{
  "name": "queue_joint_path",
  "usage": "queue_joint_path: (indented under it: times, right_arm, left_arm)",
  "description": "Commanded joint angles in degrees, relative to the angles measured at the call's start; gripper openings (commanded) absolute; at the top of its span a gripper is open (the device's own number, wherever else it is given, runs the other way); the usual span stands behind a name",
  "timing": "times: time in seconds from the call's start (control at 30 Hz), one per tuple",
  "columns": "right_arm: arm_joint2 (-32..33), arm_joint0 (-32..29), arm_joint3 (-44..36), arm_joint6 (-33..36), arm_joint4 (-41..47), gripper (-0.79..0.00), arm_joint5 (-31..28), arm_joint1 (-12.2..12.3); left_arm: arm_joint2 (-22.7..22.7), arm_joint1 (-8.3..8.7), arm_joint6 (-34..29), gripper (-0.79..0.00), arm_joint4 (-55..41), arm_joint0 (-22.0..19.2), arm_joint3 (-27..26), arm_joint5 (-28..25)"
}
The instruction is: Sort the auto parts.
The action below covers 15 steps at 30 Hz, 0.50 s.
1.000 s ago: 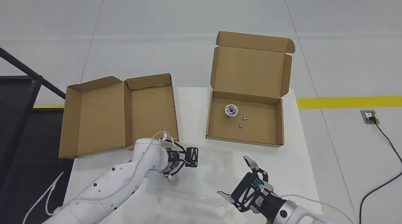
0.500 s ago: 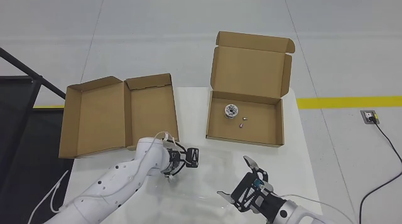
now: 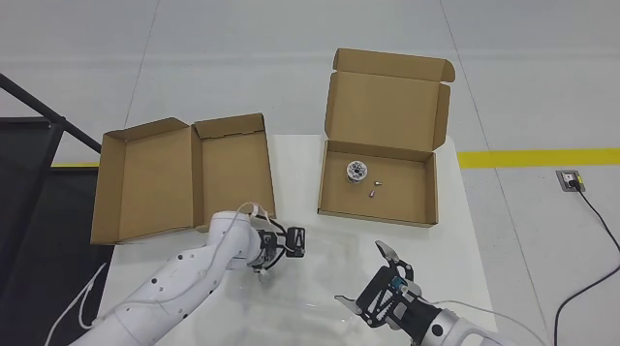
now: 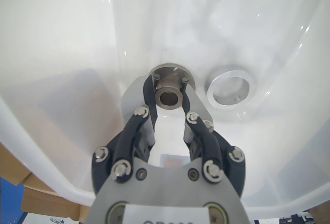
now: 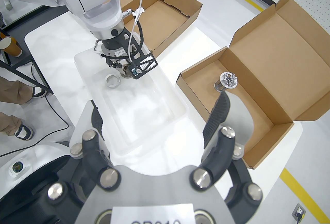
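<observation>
Top view: the left gripper (image 3: 279, 247) sits low over the table (image 3: 441, 249), between the left box (image 3: 184, 181) and the right box (image 3: 402, 191). The right box holds a round part (image 3: 357, 170) and a small pin (image 3: 375, 191). The right gripper (image 3: 366, 274) is near the table's front edge.

Left wrist view: the left gripper (image 4: 167, 87) is inside a clear tray (image 4: 77, 29), its jaws closed on the hub of a flanged bushing (image 4: 170, 72) that stands on the tray floor. A metal ring (image 4: 212, 89) lies flat just beside the bushing, apart from it.

Right wrist view: the right gripper (image 5: 158, 106) hangs above the near end of the tray (image 5: 185, 109), jaws wide and holding nothing. At the tray's far end, the left gripper (image 5: 121, 69) is at the bushing, with the ring (image 5: 108, 81) beside it. The round part (image 5: 228, 79) stands upright in the right box (image 5: 257, 96). The left box (image 5: 165, 16) lies past the tray.
</observation>
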Motion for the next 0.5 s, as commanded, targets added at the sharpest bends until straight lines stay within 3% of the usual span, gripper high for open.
queue_joint_path:
  times: [0.0, 0.2, 0.47]
  right_arm:
    - [0.0, 0.0, 0.0, 0.0, 0.0, 0.0, 0.0, 0.0]
    - [0.0, 0.0, 0.0, 0.0, 0.0, 0.0, 0.0, 0.0]
    - [0.0, 0.0, 0.0, 0.0, 0.0, 0.0, 0.0, 0.0]
  left_arm:
    - [-1.1, 0.36, 0.0, -0.785, -0.6, 0.4, -0.9, -0.3]
    - [-6.0, 2.47, -2.0, -0.785, -1.9, 3.4, -7.0, -1.0]
    - [-15.2, 7.09, -4.9, -0.785, -1.2, 11.7, -21.1, 0.0]
